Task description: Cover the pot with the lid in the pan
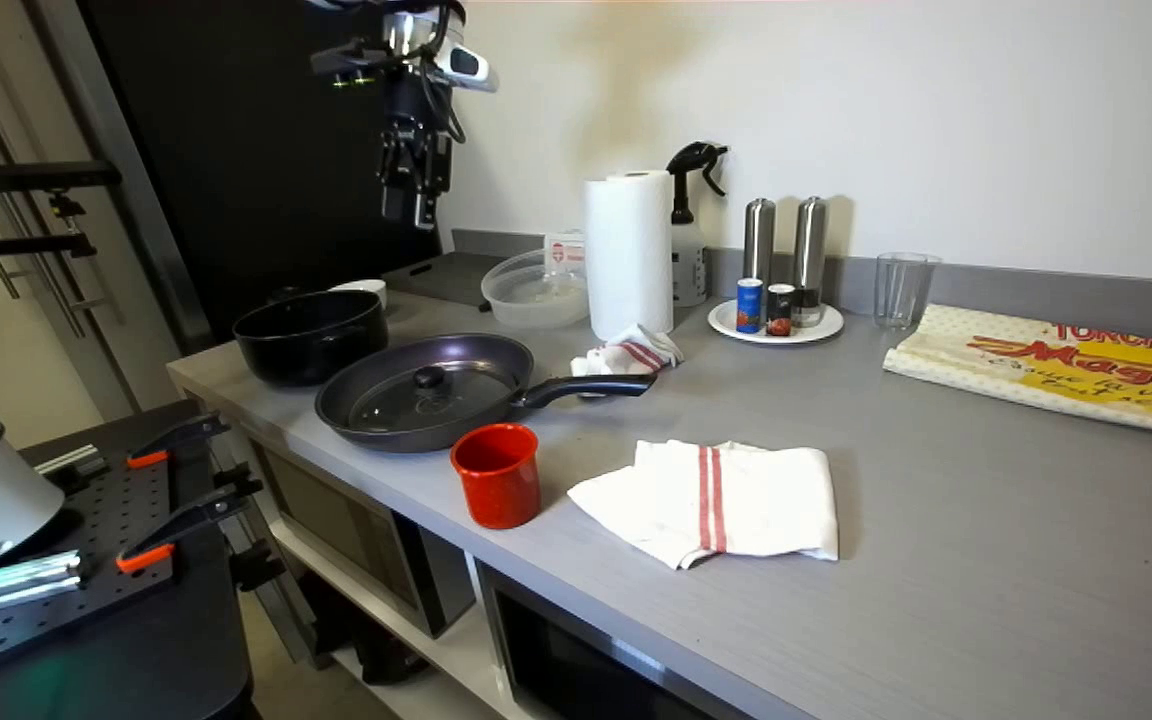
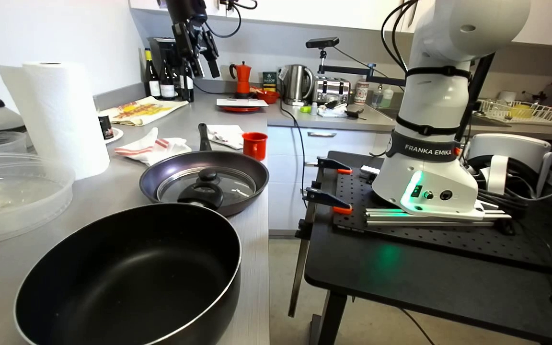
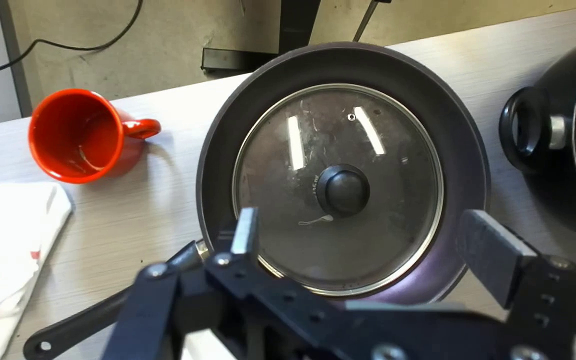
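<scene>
One red cup [image 3: 88,137] is seen far left in the wrist view, near the edge of the counter [image 3: 183,125] — could be knocked off if a carry is run low. Handle [image 3: 83,320] of the pan [image 3: 218,155] comes next; pan could be spun if that gets snagged. Lid [image 3: 340,147] is seated inside the pan, knob [image 3: 345,191] up, not yet gripped — slip likely if it's pinched off-centre. Gripper [image 3: 360,217] is poised well above, jaws wide apart, nothing held; pan rim could be struck if descent isn't lined up. Far right, the pot [image 3: 555,192] is uncovered, just beside the pan; lid could be landed tilted if released off-centre.
</scene>
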Action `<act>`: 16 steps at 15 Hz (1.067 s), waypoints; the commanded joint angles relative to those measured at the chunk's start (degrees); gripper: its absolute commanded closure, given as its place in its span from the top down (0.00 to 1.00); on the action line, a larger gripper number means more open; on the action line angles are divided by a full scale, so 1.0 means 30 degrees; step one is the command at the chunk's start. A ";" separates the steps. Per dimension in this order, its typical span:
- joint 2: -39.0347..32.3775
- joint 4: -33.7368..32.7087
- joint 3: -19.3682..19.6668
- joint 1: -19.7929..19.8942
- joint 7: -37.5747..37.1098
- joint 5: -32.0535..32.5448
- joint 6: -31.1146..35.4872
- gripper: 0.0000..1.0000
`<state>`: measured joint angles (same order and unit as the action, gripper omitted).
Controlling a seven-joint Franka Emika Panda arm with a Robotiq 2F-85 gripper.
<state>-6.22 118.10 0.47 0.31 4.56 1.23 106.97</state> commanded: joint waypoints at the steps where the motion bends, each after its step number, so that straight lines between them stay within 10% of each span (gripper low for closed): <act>1: -0.1660 -0.0840 -0.0122 0.0042 0.0395 -0.0407 0.0668 1.00; 16: -0.6160 -0.0809 -0.0558 0.0115 0.0136 -0.1415 0.4498 1.00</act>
<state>-22.29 116.71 -0.75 0.29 4.59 -1.90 119.08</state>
